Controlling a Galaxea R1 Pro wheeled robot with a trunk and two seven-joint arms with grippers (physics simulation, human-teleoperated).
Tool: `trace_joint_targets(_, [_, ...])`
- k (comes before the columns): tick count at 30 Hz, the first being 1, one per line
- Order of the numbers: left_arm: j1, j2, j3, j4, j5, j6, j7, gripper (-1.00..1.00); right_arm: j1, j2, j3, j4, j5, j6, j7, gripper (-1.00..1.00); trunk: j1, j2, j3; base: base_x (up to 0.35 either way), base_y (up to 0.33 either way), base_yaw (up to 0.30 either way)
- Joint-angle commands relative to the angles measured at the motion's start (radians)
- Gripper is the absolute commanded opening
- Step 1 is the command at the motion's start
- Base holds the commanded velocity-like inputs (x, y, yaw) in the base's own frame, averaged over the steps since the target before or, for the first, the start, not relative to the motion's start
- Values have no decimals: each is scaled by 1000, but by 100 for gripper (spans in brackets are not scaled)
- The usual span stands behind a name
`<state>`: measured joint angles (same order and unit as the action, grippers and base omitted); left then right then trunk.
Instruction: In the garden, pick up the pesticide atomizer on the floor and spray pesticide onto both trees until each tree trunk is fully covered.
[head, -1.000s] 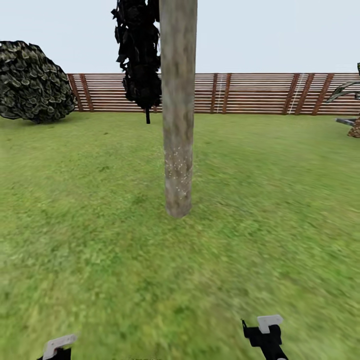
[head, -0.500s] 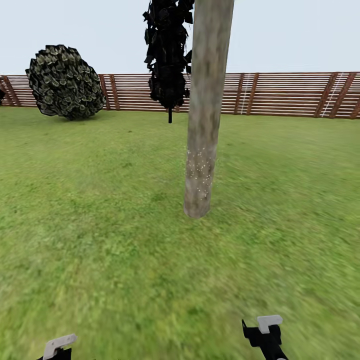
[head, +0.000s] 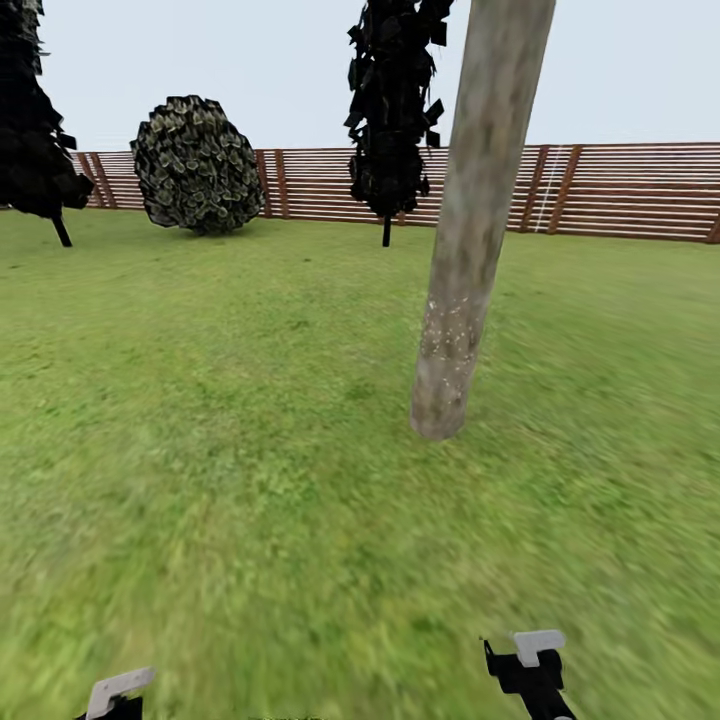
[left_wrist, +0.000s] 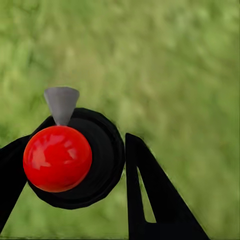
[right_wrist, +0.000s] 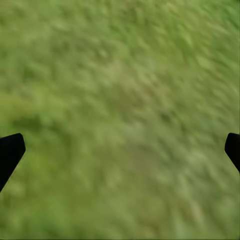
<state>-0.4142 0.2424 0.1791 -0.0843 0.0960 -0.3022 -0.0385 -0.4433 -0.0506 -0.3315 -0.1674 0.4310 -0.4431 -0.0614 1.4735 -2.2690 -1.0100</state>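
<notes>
In the left wrist view my left gripper (left_wrist: 75, 170) is shut on the pesticide atomizer (left_wrist: 57, 157), a black round body with a glossy red ball top and a grey cone nozzle, held over grass. The left gripper's pale tip (head: 115, 692) peeks in at the head view's bottom edge. One tree trunk (head: 470, 260), thick and mottled grey-beige, stands on the lawn ahead and to the right; pale pesticide specks (head: 450, 335) dot its lower part. My right gripper (right_wrist: 120, 150) is open over bare grass, and also appears low in the head view (head: 530, 668).
A brown slatted fence (head: 620, 190) runs along the back of the lawn. A round bush (head: 195, 165) and a dark narrow tree (head: 392, 110) stand before it, with another dark tree (head: 30, 120) at the far left. Open grass lies all around.
The head view has swung left, so the trunk, bush and fence sit further right in the picture and a dark tree has come in at the left. Both grippers hold their places.
</notes>
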Motion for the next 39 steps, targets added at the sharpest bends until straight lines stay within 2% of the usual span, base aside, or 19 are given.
trace_joint_targets(1, [0, 0, 0, 0, -2, 0, 0, -100, 0, 0, 0, -1, 0, 0, 0, 100, 0, 0, 0, 0, 0, 282])
trace_joint_targets(9, [0, 0, -4, 0, -10, 1, -7, -100, 0, 0, 0, -1, 0, 0, 0, 100, 0, 0, 0, 0, 0, 282])
trace_joint_targets(39, [0, 0, -3, 0, -2, 0, 0, -100, 0, 2, 0, 0, 0, -1, 0, 100, 0, 0, 0, -30, 15, 282])
